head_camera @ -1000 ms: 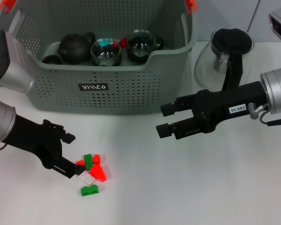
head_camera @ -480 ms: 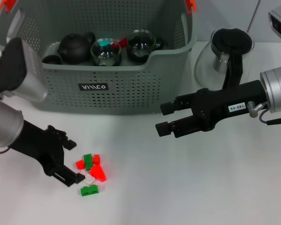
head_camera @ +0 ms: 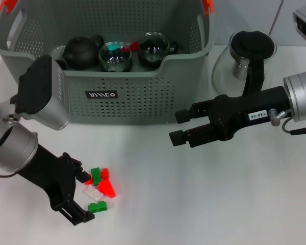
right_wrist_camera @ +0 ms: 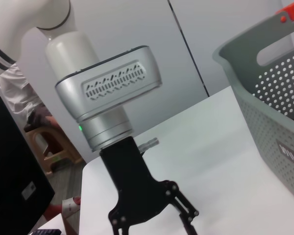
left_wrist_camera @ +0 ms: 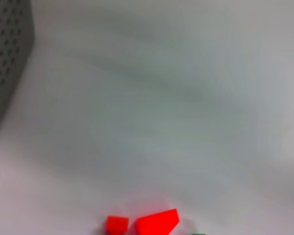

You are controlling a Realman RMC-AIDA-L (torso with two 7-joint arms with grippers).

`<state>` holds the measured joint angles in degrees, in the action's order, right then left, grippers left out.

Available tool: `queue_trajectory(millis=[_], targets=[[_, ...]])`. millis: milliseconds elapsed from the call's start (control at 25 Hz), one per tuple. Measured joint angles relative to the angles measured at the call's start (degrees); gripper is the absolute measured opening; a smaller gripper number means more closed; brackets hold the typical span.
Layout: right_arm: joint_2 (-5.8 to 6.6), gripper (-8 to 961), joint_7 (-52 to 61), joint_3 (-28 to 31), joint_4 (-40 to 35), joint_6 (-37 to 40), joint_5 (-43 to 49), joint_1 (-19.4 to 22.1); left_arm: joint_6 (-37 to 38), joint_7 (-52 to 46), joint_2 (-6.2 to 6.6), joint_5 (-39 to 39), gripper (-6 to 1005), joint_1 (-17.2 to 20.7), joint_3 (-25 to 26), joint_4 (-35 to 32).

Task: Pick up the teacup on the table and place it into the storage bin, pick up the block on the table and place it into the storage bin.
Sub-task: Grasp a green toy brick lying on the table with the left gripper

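Note:
A small heap of blocks lies on the white table: a red wedge (head_camera: 108, 189), a green block (head_camera: 96, 175), a white one (head_camera: 93, 193) and a second green block (head_camera: 97, 206). My left gripper (head_camera: 88, 198) is open just left of the heap, its fingers to either side of the white block, touching none that I can see. The left wrist view catches two red blocks (left_wrist_camera: 156, 221). The storage bin (head_camera: 143, 97) stands behind, holding two glass teacups (head_camera: 116, 56) and a dark teapot (head_camera: 81, 51). My right gripper (head_camera: 179, 127) hovers open in front of the bin's right corner.
A glass pitcher with a black lid (head_camera: 245, 56) stands right of the bin, behind my right arm. The right wrist view shows the left arm's open gripper (right_wrist_camera: 154, 220) and the bin's wall (right_wrist_camera: 274, 98). Bare white table stretches right of the blocks.
My left arm swung forward, its silver forearm now in front of the bin's left corner. Its gripper slid toward the table's front edge beside the blocks. The right gripper barely moved.

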<state>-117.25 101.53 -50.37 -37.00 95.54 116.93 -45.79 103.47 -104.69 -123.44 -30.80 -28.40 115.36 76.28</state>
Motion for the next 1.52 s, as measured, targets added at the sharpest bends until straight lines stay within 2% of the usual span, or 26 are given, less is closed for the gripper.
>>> queue_trajectory(millis=[440, 640, 1520], targets=[[0.00, 825, 0.1, 0.0, 0.0, -0.7, 0.0, -0.1, 1.0, 0.2, -0.63, 0.0, 931, 0.5, -0.7, -1.7], [0.00, 824, 0.1, 0.0, 0.0, -0.7, 0.0, -0.2, 0.5, 0.3, -0.66, 0.1, 931, 0.3, -1.0, -4.4], [0.00, 824, 0.0, 0.0, 0.0, -0.8, 0.0, -0.3, -2.2, 0.7, -0.13, 0.7, 931, -0.7, -0.9, -8.1]])
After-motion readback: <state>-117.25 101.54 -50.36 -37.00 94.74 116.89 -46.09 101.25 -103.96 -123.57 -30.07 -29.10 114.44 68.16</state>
